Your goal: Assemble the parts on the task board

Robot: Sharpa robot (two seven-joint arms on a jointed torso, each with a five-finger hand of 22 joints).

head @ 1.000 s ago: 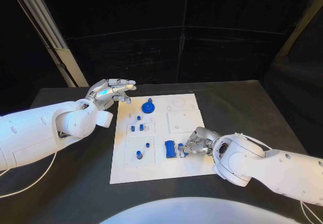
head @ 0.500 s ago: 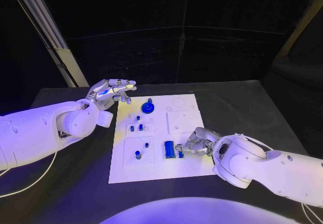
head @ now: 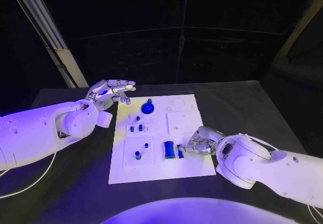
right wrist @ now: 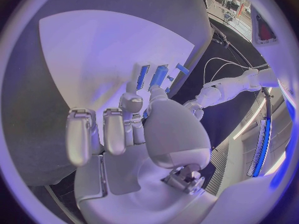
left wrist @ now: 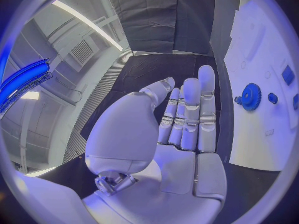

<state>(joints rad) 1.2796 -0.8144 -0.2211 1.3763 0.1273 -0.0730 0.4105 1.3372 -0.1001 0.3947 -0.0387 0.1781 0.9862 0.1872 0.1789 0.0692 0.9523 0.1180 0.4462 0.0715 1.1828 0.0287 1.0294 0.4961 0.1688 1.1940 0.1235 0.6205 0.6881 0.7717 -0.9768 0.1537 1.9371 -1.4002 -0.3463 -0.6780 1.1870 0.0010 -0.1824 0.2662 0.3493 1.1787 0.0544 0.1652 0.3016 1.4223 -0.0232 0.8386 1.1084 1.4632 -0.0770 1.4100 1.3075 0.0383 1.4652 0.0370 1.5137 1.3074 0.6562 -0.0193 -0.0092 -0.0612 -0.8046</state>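
The white task board [head: 185,168] lies in the middle of the black table. On it sit a blue gear [head: 147,108], small blue pegs [head: 140,127] and a blue block [head: 170,149]. My right hand [head: 196,144] hovers over the board's near right part, thumb and a finger pointing toward a slim blue part [head: 180,151] that stands beside the block. The right wrist view shows that slim blue part [right wrist: 142,76] beyond the fingertips [right wrist: 131,102], with the block [right wrist: 159,76] next to it. My left hand [head: 111,89] hovers off the board's far left corner, fingers apart and holding nothing. The left wrist view has the gear [left wrist: 251,95] beyond the left hand [left wrist: 187,119].
Black table [head: 249,107] surrounds the board on all sides. A pale post [head: 60,51] rises behind the table's far left corner. My left arm [head: 47,130] lies over the table's left side.
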